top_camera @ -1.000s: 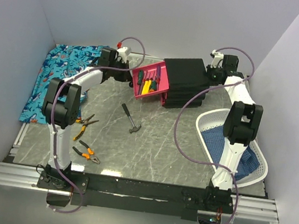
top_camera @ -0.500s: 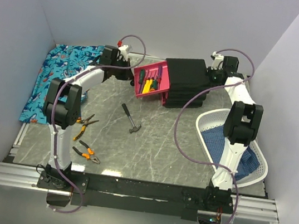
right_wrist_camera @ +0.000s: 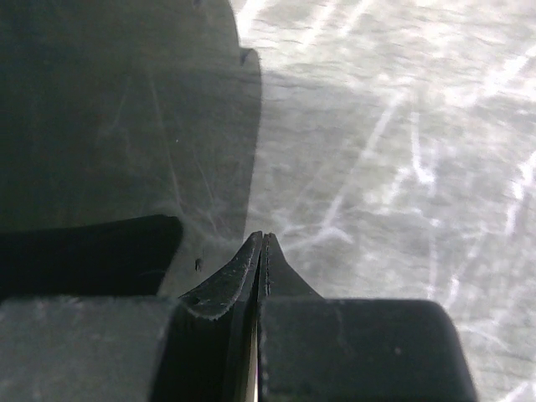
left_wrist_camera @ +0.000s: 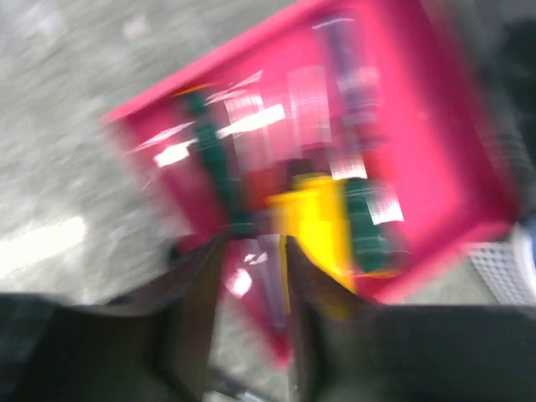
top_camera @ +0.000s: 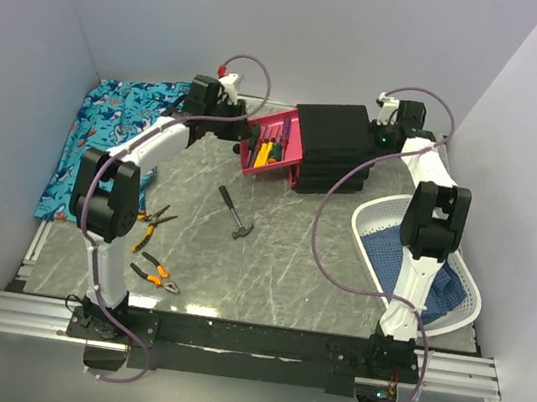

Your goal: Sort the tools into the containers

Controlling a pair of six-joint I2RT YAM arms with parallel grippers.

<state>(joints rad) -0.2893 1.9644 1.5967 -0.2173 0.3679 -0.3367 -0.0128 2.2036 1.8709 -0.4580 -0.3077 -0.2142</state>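
My left gripper (top_camera: 243,129) hangs at the 9 o'clock edge of the pink drawer (top_camera: 293,142), which lies out on the table (top_camera: 291,255) at about 12 o'clock, tilted against the front of the black cabinet (top_camera: 335,148). In the wrist view the picture is smeared, but my two fingers (left_wrist_camera: 197,310) stand narrowly apart over the drawer's near rim; I cannot tell whether they touch it, and I see nothing held between them. Inside the drawer (left_wrist_camera: 419,126) lie the screwdrivers (top_camera: 268,148), among them a yellow handle (left_wrist_camera: 322,218) and a green one (left_wrist_camera: 213,159).

My right gripper (right_wrist_camera: 261,241) is pressed shut with nothing in it, its tips well above the grey table beside the cabinet's dark side, at the cabinet's 2 o'clock corner.

The hammer (top_camera: 234,212) lies near the table's middle. One pair of pliers (top_camera: 152,224) sits at 8 o'clock, a second pair (top_camera: 156,275) just nearer to me. The shark cloth (top_camera: 107,131) covers the 10 o'clock corner; the white basket (top_camera: 469,292) sits at 4 o'clock.
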